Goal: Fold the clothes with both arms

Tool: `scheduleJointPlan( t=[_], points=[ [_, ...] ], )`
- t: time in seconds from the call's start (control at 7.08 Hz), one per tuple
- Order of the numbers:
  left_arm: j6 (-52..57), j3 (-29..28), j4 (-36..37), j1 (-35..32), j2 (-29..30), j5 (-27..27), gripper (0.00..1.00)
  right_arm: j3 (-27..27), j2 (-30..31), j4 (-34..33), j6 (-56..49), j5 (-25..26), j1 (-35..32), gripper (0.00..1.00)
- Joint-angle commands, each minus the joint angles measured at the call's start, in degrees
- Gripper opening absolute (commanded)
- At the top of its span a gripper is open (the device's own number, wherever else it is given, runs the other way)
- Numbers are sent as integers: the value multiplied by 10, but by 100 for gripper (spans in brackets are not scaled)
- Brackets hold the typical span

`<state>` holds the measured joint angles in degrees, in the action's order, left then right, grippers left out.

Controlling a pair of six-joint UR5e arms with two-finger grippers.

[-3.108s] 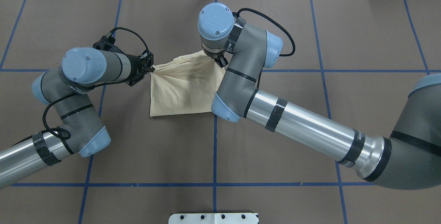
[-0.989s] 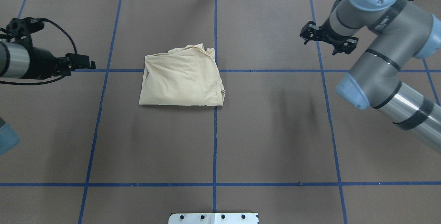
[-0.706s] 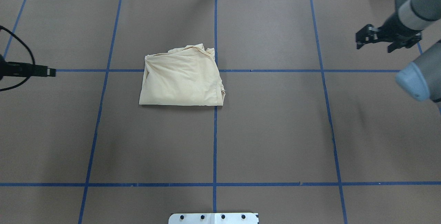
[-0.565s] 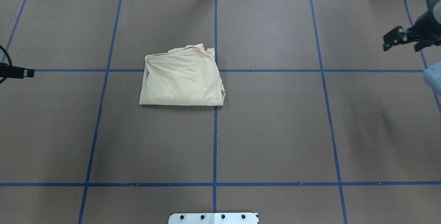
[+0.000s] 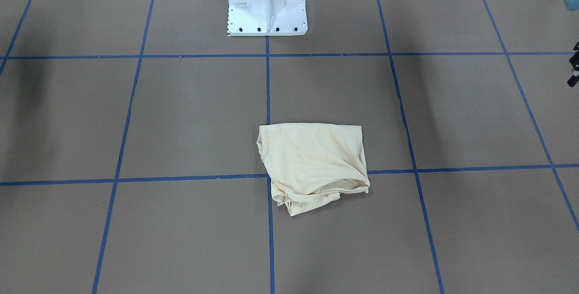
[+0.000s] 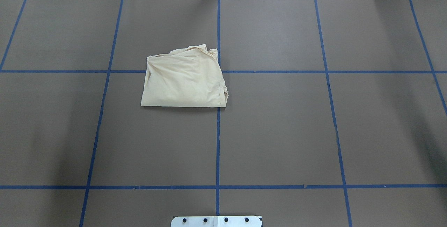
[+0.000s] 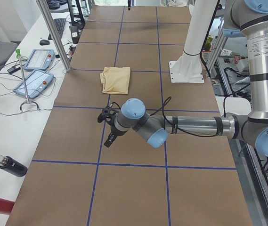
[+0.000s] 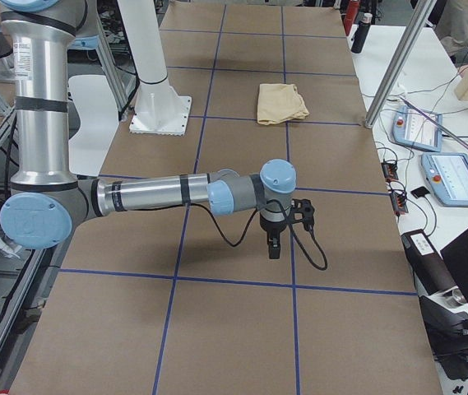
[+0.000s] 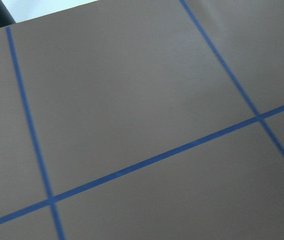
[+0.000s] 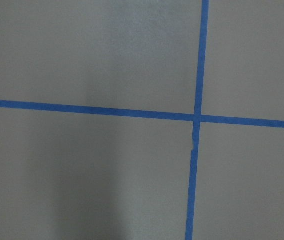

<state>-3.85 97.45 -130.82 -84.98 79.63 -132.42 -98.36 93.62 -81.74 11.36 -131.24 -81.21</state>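
While the left arm (image 7: 195, 126) and the right arm (image 8: 151, 193) reach over opposite ends of the table (image 6: 279, 132), the shirt (image 6: 183, 80) lies folded by itself
Cream and creased, it forms a rough rectangle on the robot's left side of the centre tape line (image 6: 218, 143), its right edge touching that line, its neckline turned away from the white pedestal (image 5: 267, 4); the left gripper (image 7: 109, 140) and the right gripper (image 8: 273, 247) each point down above bare brown table, well apart from the shirt, and both are open
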Motion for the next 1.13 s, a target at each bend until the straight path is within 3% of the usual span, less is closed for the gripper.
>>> scheduleJointPlan(
  t=[0.0, 0.28, 0.71, 0.99],
  points=[
    [4, -6, -2, -17, -4, -16, 100, 5, 23, 45, 3, -30, -6, 100],
    [-16, 10, 6, -16, -5, -52, 100, 13, 23, 56, 5, -36, -5, 100],
    [-10, 97, 114, -14, -5, -44, 100, 11, 23, 62, 34, -36, -5, 100],
    [-6, 112, 111, -14, -33, -47, 100, 30, 22, 63, 18, -35, -5, 100]
  ],
)
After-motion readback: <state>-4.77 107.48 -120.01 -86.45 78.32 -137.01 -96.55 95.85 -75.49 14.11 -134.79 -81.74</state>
